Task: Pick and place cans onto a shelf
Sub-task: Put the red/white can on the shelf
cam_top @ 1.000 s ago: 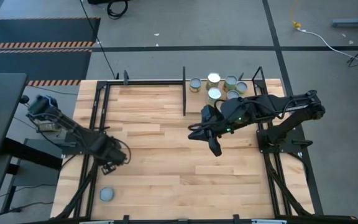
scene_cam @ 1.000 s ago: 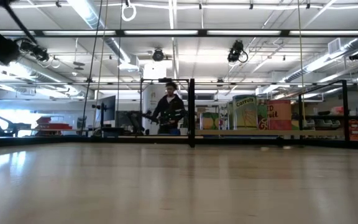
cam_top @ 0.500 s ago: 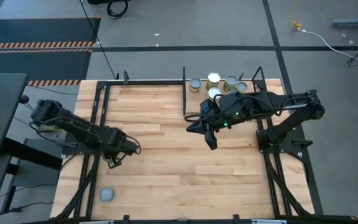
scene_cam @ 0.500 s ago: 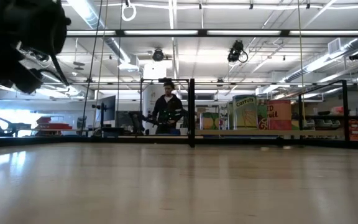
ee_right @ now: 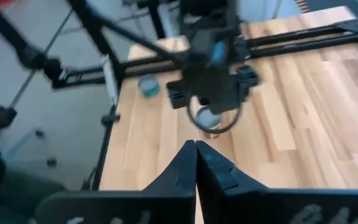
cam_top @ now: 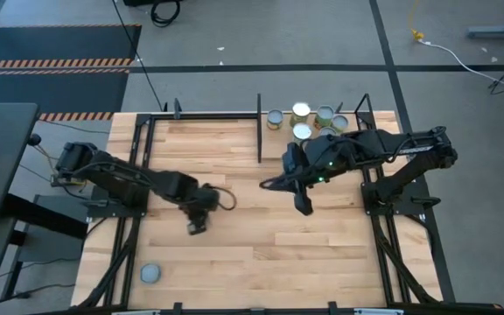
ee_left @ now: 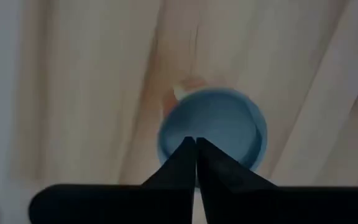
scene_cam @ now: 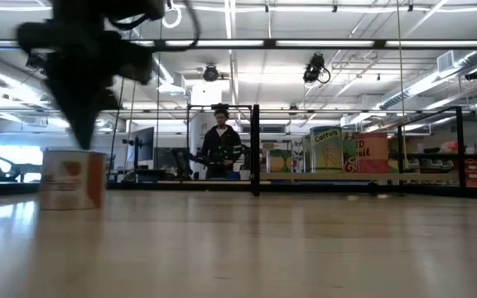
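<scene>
A can with a red-orange label and a pale-blue lid stands upright on the table, left of centre. My left gripper is shut and points down right over its lid; it hides the can in the high view. My right gripper is shut and empty above the table's middle right. Several cans stand at the far edge, and one stands near the front left corner. The shelf's black uprights stand at the far side. My left gripper's shut fingertips point down over the lid of the red-orange can, near the lid's rim. The can stands upright on the table. I cannot tell whether the fingertips touch the lid.
Black frame rails run along the table's left and right sides. A person stands in the room beyond the far edge. Bare planks lie between the two grippers and the near edge.
My left gripper has swept from near the table's left edge toward the right, and has closed. The red-orange can, not in the low view before, now stands there under the gripper.
</scene>
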`<state>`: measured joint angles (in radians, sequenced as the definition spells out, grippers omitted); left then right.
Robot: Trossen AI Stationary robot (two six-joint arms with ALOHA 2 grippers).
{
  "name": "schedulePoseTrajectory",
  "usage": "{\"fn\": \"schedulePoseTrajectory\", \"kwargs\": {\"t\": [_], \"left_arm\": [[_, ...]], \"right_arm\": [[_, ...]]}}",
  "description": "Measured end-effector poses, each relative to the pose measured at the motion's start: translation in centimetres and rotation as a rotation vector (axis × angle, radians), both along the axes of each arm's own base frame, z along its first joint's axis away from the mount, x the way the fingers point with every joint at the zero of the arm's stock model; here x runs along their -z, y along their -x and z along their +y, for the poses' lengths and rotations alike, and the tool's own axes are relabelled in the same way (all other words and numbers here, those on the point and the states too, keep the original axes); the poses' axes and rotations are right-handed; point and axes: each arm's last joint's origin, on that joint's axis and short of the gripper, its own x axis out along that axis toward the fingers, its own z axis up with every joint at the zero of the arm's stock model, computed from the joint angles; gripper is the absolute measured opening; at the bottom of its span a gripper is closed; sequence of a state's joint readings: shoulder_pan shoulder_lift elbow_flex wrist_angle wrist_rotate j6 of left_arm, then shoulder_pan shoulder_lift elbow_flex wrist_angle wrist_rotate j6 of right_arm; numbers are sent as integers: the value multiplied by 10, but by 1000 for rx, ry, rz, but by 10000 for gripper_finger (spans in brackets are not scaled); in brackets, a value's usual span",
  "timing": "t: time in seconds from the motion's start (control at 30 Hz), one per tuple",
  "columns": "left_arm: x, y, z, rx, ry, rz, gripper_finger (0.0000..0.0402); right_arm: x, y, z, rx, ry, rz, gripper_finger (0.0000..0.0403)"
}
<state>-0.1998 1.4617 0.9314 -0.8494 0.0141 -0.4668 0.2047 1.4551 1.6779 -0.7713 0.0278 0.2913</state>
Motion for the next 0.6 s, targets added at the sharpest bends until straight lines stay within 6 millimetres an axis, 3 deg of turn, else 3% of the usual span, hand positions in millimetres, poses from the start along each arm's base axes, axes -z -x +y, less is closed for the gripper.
{"fn": "schedulePoseTrajectory", "kwargs": {"t": [0.2, 0.33, 0.4, 0.5, 0.6], "left_arm": [[-19, -50, 5, 78, -80, -284, 4], [-51, -69, 7, 112, -94, -420, 6], [-70, -66, 8, 116, -110, -391, 7], [-92, -45, 6, 129, -128, -243, 6], [-91, -19, 2, 124, -103, -32, 3]], "right_arm": [[6, 5, 6, -97, 80, 61, 10], [22, 3, 10, -112, 106, 128, 19], [33, -1, 13, -120, 110, 167, 24], [49, -4, 20, -135, 122, 215, 30], [63, -7, 25, -119, 147, 207, 35]]}}
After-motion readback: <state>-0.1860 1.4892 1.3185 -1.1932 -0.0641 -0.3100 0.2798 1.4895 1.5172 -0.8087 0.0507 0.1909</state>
